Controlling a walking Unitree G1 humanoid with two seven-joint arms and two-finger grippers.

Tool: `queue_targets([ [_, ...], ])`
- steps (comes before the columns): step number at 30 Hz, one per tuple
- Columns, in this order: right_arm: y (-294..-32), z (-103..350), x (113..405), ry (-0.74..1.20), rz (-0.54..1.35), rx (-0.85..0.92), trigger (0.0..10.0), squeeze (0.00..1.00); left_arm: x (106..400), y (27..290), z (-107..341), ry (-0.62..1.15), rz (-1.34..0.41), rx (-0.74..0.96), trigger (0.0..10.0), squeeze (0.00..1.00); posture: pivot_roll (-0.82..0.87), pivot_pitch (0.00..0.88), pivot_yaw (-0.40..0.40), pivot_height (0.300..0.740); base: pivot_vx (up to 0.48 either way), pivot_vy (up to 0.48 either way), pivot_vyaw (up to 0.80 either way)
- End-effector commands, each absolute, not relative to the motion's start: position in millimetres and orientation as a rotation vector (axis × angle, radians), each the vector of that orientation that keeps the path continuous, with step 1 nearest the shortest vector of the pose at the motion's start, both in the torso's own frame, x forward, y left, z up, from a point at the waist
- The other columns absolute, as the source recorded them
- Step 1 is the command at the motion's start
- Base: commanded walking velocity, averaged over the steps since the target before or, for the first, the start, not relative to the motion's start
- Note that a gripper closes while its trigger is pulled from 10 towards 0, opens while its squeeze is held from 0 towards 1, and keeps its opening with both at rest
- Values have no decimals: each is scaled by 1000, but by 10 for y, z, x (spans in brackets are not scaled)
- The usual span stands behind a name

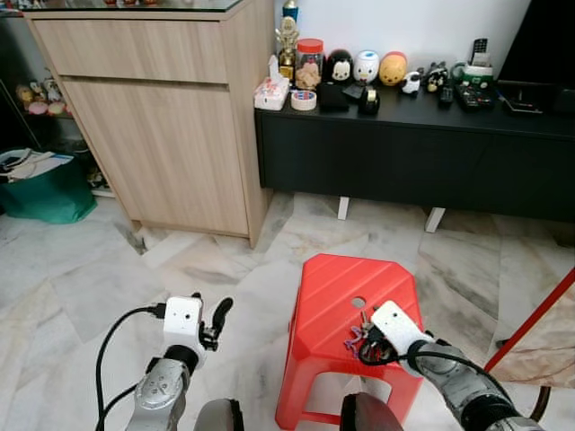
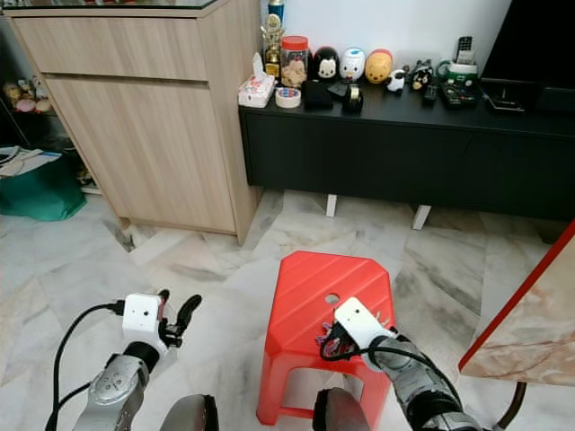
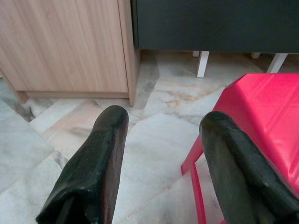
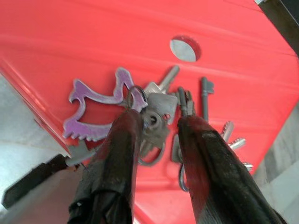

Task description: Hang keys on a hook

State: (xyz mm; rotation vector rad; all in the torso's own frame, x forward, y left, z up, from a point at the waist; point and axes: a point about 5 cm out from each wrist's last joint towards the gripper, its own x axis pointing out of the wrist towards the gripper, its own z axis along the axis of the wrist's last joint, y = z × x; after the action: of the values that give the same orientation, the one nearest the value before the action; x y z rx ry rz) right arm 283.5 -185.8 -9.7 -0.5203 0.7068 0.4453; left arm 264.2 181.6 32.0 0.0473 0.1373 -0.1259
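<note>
Down on the red stool [image 1: 337,296], right gripper [image 4: 156,123] fingers straddling the keys [image 4: 156,114], left gripper [image 3: 161,140] spread wide.

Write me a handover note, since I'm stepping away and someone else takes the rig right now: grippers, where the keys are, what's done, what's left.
Right gripper: down on the red stool, jaws open either side of the bunch of keys; not closed on it yet.
Left gripper: open, idle over the marble floor left of the stool.
Keys: lying on the stool top near its round hole, with a purple keychain attached.
Done: right gripper lined up on the keys.
Left: close, lift, find a hook, hang the keys.
</note>
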Motion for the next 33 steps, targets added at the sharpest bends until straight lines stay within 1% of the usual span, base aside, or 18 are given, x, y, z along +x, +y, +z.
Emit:
queue_targets([
  [1, -1861, -117, 2812, 709, 442, -481, 10000, 1000, 2634, 1831, 305, 148, -127, 59, 10000, 0, 41, 21, -22, 597, 0, 0, 0],
  [4, -1852, -129, 2799, 711, 446, -477, 10000, 1000, 2632, 1833, 305, 148, -128, 59, 10000, 0, 43, 24, -20, 597, 0, 0, 0],
  [5, -1860, -146, 2783, 721, 441, -483, 10000, 176, 2634, 1829, 305, 148, -131, 59, 10000, 0, 43, 24, -20, 597, 0, 0, 0],
  [6, -1860, -146, 2783, 721, 441, -483, 10000, 176, 2634, 1829, 305, 148, -131, 59, 10000, 0, 43, 24, -20, 597, 0, 0, 0],
  [7, -1872, -157, 2773, 728, 436, -489, 10000, 0, 2635, 1827, 306, 148, -132, 59, 10000, 0, 42, 25, -18, 597, 0, 0, 0],
  [14, -1958, -209, 2728, 780, 391, -514, 10000, 0, 2640, 1828, 307, 149, -133, 60, 10000, 0, 44, 25, -16, 597, 0, 0, 0],
  [33, -1932, -239, 2720, 795, 380, -506, 10000, 0, 2630, 1843, 314, 148, -134, 65, 10000, 0, 53, 28, -11, 597, 0, 0, 0],
])
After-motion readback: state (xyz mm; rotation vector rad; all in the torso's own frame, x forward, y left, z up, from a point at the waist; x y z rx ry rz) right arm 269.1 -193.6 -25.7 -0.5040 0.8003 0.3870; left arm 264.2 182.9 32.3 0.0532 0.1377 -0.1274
